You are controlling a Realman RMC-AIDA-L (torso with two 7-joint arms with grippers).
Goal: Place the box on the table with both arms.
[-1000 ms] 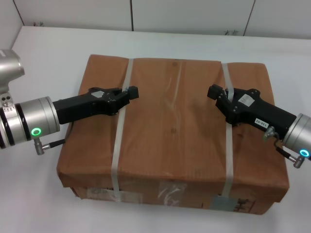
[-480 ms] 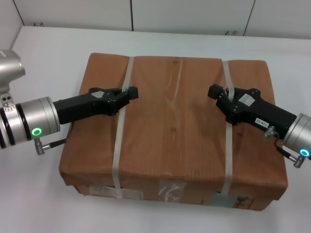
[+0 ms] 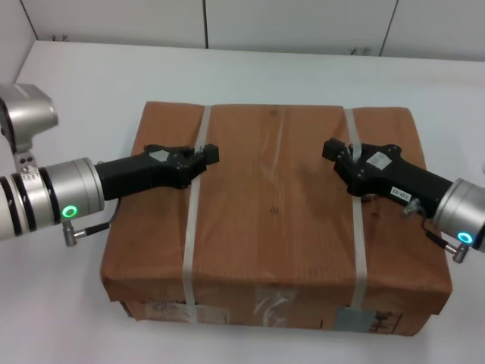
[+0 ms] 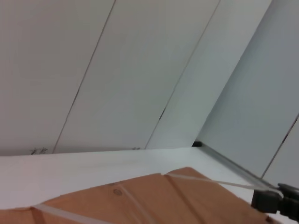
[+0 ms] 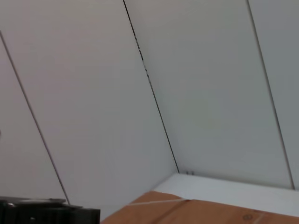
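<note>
The brown cardboard box (image 3: 276,220) fills the middle of the head view over the white table (image 3: 76,76), with two white straps (image 3: 189,250) running front to back. My left gripper (image 3: 204,155) lies on the box top across the left strap. My right gripper (image 3: 333,149) lies on the top across the right strap (image 3: 358,243). Each appears to hold its strap. The left wrist view shows the box top (image 4: 154,200) and the right gripper (image 4: 275,203) far off. The right wrist view shows the box top (image 5: 210,212) and the left gripper (image 5: 46,212).
The table stretches well beyond the box to the left, right and back. A white panelled wall (image 3: 303,23) stands along the table's far edge. Tape and labels (image 3: 269,303) sit on the box's front side.
The box and both grippers have sunk a little away from the head camera and shifted slightly. The left arm reaches further in from the left.
</note>
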